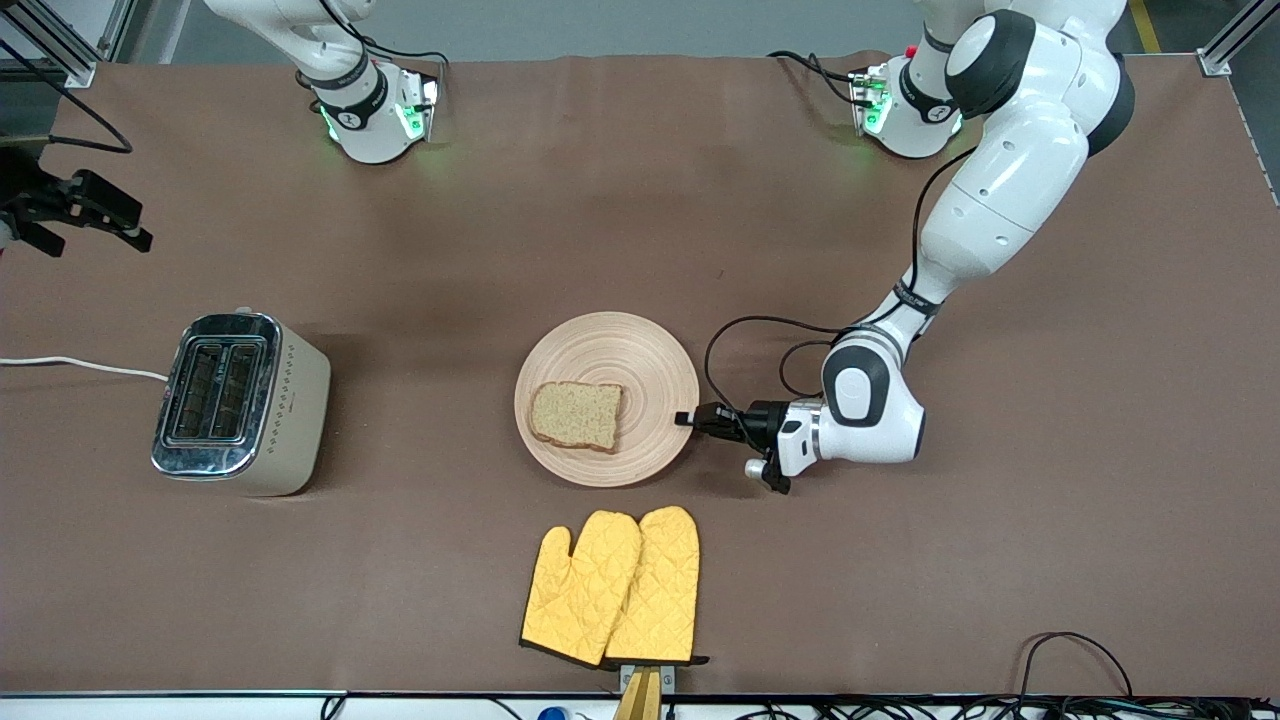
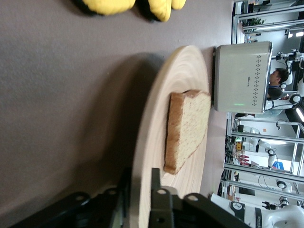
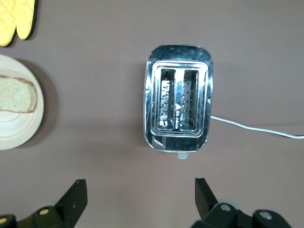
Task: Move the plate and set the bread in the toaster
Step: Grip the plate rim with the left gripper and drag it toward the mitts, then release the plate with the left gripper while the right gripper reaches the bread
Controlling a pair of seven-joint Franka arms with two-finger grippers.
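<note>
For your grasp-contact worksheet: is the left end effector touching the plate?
Touching. In the left wrist view the left end effector straddles the plate rim, one finger above and one below, pressed on the wood.

The front view looks steeply down on the whole bench (image 1: 1000, 560), arm bases at 12 o'clock. The left wrist view skims low and close along the plate (image 2: 156, 137). The right wrist view looks straight down on the toaster (image 3: 178, 109); all three views share plate and toaster.
</note>
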